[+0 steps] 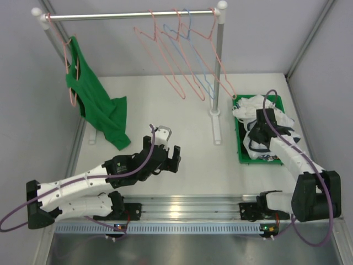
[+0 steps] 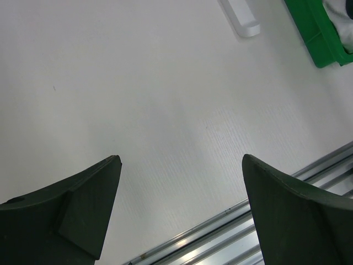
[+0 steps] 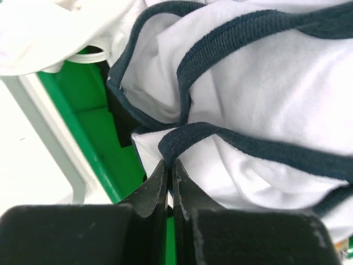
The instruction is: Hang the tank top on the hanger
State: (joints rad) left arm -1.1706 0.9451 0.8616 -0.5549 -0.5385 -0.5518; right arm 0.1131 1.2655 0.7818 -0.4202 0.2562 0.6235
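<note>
The white tank top (image 1: 259, 113) with navy trim lies crumpled in a green bin (image 1: 241, 154) at the right; its chest graphic is mostly hidden. My right gripper (image 1: 255, 144) is down in the bin, shut on the tank top's navy-trimmed edge (image 3: 182, 141), with the fabric pinched between the fingertips (image 3: 160, 176). Several salmon-pink wire hangers (image 1: 165, 55) hang on the rail at the back. My left gripper (image 1: 172, 150) hovers open and empty over the bare table, its two dark fingers (image 2: 83, 204) wide apart.
A green tank top (image 1: 99, 107) hangs on a pink hanger at the rail's left end. A light blue hanger (image 1: 196, 61) hangs among the pink ones. The rack's white post and foot (image 1: 216, 118) stand between the bin and the table's middle. An aluminium rail (image 1: 187, 210) runs along the near edge.
</note>
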